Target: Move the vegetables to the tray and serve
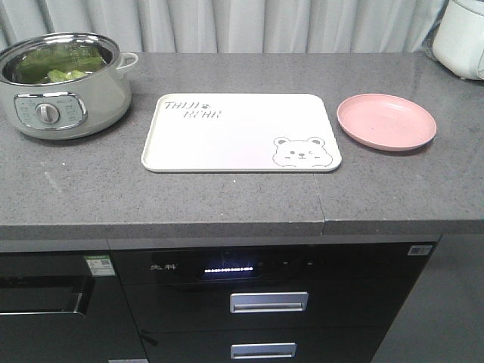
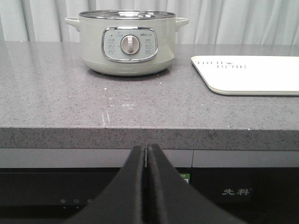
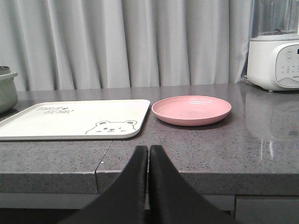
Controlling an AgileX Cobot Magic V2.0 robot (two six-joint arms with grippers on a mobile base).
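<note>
Green leafy vegetables [image 1: 62,66] lie inside the pale green electric pot [image 1: 64,85] at the counter's back left. The cream tray [image 1: 227,140] with a bear drawing lies flat mid-counter with nothing on it; its corner [image 2: 252,81] shows in the left wrist view and its bear end [image 3: 74,122] in the right wrist view. My left gripper [image 2: 146,148] is shut and empty, held higher than the counter top, facing the pot [image 2: 127,44]. Shut and empty too, my right gripper [image 3: 148,149] sits at the front edge before the tray's right corner. Neither arm shows in the front view.
A round pink plate [image 1: 386,121] sits right of the tray, also seen as an empty plate [image 3: 191,109] in the right wrist view. A white appliance [image 3: 274,60] stands at the back right. Dark drawers and an oven front [image 1: 268,302] lie below the counter edge.
</note>
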